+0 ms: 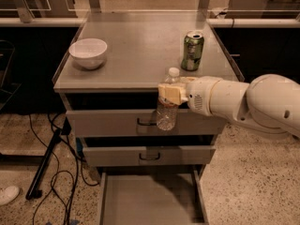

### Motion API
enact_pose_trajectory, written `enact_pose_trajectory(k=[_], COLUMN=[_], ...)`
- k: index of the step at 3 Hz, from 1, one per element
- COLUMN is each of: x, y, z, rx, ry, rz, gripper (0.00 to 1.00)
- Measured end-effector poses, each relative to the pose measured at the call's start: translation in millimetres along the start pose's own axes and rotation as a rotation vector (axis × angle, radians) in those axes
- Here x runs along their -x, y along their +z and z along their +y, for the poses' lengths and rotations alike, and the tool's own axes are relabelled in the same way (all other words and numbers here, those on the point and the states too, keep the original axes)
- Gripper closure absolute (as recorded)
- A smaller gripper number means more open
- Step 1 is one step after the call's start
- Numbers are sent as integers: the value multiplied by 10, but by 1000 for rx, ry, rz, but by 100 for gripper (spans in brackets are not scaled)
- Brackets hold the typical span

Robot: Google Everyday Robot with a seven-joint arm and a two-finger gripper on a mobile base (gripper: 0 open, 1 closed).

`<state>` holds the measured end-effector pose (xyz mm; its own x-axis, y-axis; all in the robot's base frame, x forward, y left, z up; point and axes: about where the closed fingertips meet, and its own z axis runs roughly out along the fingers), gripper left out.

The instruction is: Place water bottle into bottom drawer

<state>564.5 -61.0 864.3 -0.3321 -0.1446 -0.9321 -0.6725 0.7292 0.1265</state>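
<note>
water bottle (167, 108): a slim clear bottle with a white cap, seen in the single camera view; it is held upright in the air just past the front edge of the counter (140, 46), in front of the face of the top drawer (108, 123).
tool (169, 93): it is clenched on the upper body of the water bottle, just below the cap; the cream fingers (165, 92) are wrapped across the bottle, and the white arm (243, 102) is reached in from the right.
bottom drawer (150, 198): it is pulled out at the foot of the cabinet, and its flat grey floor is shown bare; it lies well below the bottle.
middle drawer (117, 156): it is set between the bottle and the bottom drawer and is drawn out only slightly.
other things: a green soda can (192, 50) is stood on the counter near the bottle, and a white bowl (88, 53) is placed well apart, at the left.
step in hand: the carry is judged to be under way, with the bottle lifted clear of the counter and already lowered a little.
next move: the bottle is to be brought forward past the fronts of the upper drawers, then lowered over the open floor; the grip is to be released only once the base is set down or close to it.
</note>
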Motion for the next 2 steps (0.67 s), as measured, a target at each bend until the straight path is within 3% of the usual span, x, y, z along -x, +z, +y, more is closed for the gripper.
enact_pose_trajectory(k=[1, 2], x=[-173, -196], y=[18, 19], z=[-43, -37], rx=[-42, -45], ry=[-3, 1], rz=[-7, -6], gripper=[100, 100])
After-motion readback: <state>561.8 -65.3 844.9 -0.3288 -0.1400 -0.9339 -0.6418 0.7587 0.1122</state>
